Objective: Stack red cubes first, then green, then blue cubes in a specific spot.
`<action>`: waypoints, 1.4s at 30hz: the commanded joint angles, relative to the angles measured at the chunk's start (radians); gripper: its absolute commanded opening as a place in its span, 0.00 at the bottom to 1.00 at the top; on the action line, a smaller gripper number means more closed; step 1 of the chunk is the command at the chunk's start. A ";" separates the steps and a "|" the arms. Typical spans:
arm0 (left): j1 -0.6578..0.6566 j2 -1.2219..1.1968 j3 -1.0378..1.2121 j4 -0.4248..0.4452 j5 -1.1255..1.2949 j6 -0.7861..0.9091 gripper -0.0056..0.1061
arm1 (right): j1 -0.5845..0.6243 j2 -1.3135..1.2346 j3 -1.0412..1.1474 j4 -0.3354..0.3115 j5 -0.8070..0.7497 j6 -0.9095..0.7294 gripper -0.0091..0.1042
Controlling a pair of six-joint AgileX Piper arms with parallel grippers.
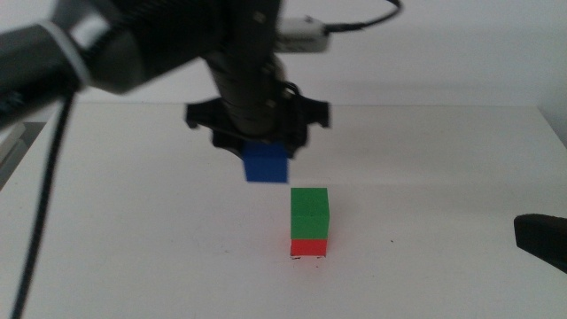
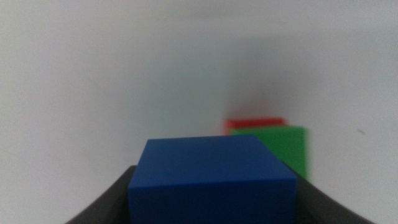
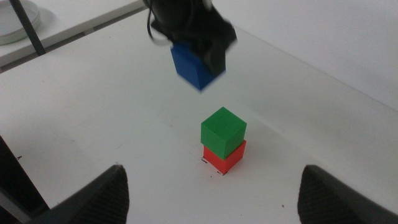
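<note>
Carrying the blue cube (image 1: 265,164) in the air, the left gripper (image 1: 260,142) has its two dark jaws closed against opposite side faces of it, with the cube's lower half hanging clear beneath them. Below this gripper and off to one side stands the green cube (image 1: 309,213), resting squarely on the red cube (image 1: 308,247), which sits on the marked spot (image 1: 307,257); only hints of its black corner marks show at the red cube's base. The blue cube is well apart from the stack and higher than its top. It looks small, rigid and light, with plain matte faces that should not slip much, so a grip on two flat parallel sides, as now, seems right; a corner hold would likely twist it. Set down off-centre, it could tip the narrow tower, so the release probably wants to be gentle. The right gripper (image 3: 211,193) waits higher up, off to the side, its jaws spread wide and holding nothing.
</note>
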 commanded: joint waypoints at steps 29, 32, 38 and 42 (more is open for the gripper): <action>-0.078 0.223 -0.170 -0.011 0.018 -0.073 0.03 | -0.005 -0.003 0.003 -0.002 -0.014 -0.006 0.90; -0.078 0.223 -0.170 -0.037 0.018 -0.078 0.03 | -0.005 -0.003 0.003 -0.002 -0.014 -0.006 0.90; -0.076 0.210 -0.143 -0.037 0.018 -0.081 0.03 | -0.005 -0.003 0.003 -0.002 -0.014 -0.006 0.90; -0.074 0.200 -0.140 -0.039 0.018 -0.082 0.03 | -0.005 -0.003 0.003 -0.002 -0.014 -0.006 0.90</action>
